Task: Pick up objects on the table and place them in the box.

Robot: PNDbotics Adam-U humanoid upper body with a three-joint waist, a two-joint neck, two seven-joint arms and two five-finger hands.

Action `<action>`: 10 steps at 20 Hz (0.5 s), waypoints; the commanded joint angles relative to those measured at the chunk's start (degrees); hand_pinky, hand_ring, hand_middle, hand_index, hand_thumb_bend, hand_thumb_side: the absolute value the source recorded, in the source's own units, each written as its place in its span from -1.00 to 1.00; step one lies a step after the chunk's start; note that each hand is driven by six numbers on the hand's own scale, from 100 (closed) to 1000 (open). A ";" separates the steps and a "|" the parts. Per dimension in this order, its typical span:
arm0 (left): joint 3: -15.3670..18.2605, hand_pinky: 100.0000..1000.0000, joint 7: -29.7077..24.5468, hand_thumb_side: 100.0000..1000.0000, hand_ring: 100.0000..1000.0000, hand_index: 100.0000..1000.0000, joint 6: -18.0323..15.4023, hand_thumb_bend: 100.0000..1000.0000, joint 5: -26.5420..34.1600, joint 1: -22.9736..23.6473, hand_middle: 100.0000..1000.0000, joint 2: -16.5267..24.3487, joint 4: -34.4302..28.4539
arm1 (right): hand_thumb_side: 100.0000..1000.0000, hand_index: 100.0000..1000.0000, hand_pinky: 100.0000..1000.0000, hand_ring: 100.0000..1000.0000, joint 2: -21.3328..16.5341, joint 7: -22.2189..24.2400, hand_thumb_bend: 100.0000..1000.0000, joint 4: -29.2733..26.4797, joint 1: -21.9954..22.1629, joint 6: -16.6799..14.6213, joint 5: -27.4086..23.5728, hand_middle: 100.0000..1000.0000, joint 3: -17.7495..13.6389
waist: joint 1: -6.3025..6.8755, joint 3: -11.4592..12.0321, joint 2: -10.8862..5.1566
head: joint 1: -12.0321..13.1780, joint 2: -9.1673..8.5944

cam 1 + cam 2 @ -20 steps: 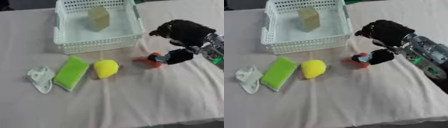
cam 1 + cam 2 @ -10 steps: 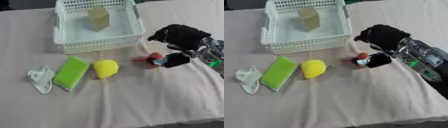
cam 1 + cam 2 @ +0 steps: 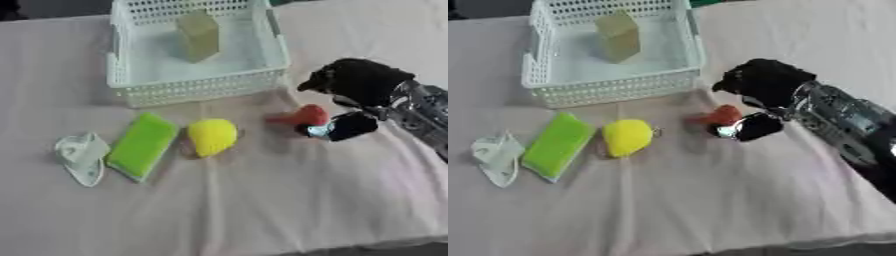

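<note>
A small red object lies on the cloth to the right of the basket's front corner. My right hand comes in from the right and hangs over it, fingers curled above it and the thumb by its lower right side. A white mesh basket stands at the back with a tan block upright inside. In front of the basket lie a yellow rounded object, a green sponge and a white crumpled mask-like thing. My left hand shows in no view.
A pale pink cloth covers the table, with open cloth across the front and at the back right. The table's front edge runs along the bottom of the view.
My right hand has dropped lower toward the red object, still open. The other things lie where they were.
</note>
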 commanded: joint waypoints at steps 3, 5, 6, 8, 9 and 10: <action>-0.01 1.00 -0.07 1.00 0.96 0.76 0.02 -0.92 -0.05 -0.64 0.80 0.53 -0.83 | 0.99 0.84 0.58 0.57 -0.75 1.20 -0.12 1.44 -0.61 -1.37 0.33 0.38 -0.16 | 0.01 0.17 -0.71 | -0.17 0.29; -0.01 1.00 -0.05 1.00 0.95 0.76 0.04 -0.92 -0.08 -0.64 0.80 0.55 -0.83 | 0.98 0.83 0.58 0.54 -0.81 1.41 -0.15 1.63 -0.62 -1.70 0.33 0.35 -0.09 | 0.00 0.16 -0.72 | -0.17 0.29; -0.01 1.00 -0.04 1.00 0.96 0.75 0.05 -0.93 -0.09 -0.63 0.80 0.55 -0.83 | 0.95 0.80 0.56 0.49 -0.86 1.44 -0.18 1.60 -0.62 -1.84 0.33 0.26 -0.06 | -0.01 0.13 -0.73 | -0.16 0.29; 0.01 1.00 0.04 1.00 0.96 0.75 0.10 -0.93 -0.11 -0.64 0.79 0.56 -0.83 | 0.93 0.77 0.54 0.47 -1.03 1.45 -0.18 1.27 -0.56 -2.10 0.24 0.20 -0.03 | -0.04 0.03 -0.78 | -0.14 0.29; 0.01 1.00 0.09 1.00 0.96 0.75 0.13 -0.93 -0.11 -0.67 0.79 0.57 -0.83 | 0.93 0.77 0.54 0.47 -1.13 1.49 -0.18 1.08 -0.56 -2.23 0.17 0.20 -0.01 | -0.06 -0.01 -0.81 | -0.15 0.29; -0.01 1.00 0.13 1.00 0.96 0.75 0.17 -0.93 -0.12 -0.69 0.79 0.57 -0.83 | 0.92 0.76 0.54 0.43 -1.19 1.50 -0.20 0.91 -0.56 -2.35 0.09 0.15 0.03 | -0.08 -0.02 -0.83 | -0.17 0.29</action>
